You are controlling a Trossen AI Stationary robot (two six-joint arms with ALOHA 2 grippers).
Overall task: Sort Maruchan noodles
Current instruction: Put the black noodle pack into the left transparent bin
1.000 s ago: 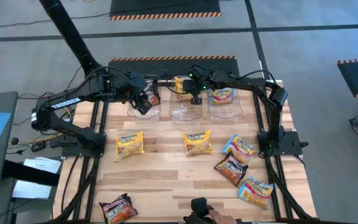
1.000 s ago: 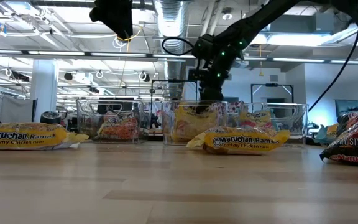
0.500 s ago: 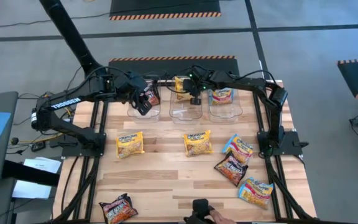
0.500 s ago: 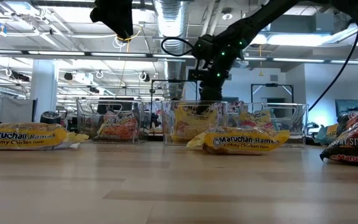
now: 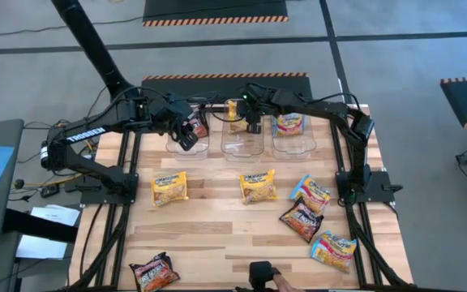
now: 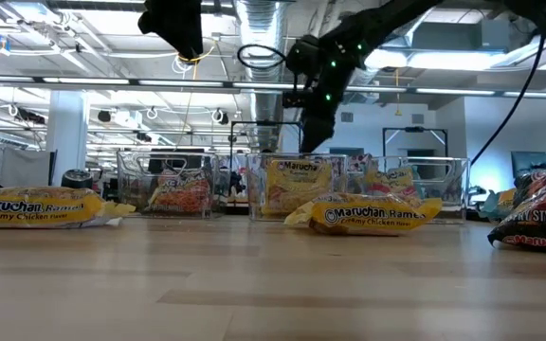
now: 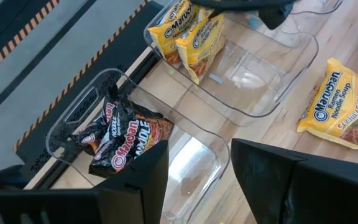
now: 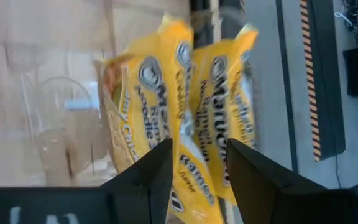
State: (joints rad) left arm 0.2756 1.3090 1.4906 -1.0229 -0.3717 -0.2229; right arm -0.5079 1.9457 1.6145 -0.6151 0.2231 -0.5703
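Left gripper [image 5: 186, 136] held over left tub [image 5: 186, 146], fingers parted, nothing gripped; maroon packet [image 7: 123, 138] seen inside tub. Yellow packet [image 5: 169, 187] laid on table below. Right gripper [image 5: 252, 124] raised above middle tub [image 5: 242, 144], fingers spread, empty; two yellow packets [image 8: 185, 118] stood inside. Blue-pink packet [image 5: 289, 124] lodged in right tub [image 5: 293, 144]. Further packets scattered on table's right half.

"Maruchan Ramen / Creamy Chicken Flavor" on yellow packet [image 6: 363, 214] at table centre, low view; same wording on yellow packet [image 6: 36, 207] toward 9 o'clock. "STYLE" and "Maruchan" on dark packet [image 6: 538, 223] toward 3 o'clock. "TROSSEN" on left arm [image 5: 85, 135]. "Maruchan" on dark packet in tub [image 7: 124, 140].
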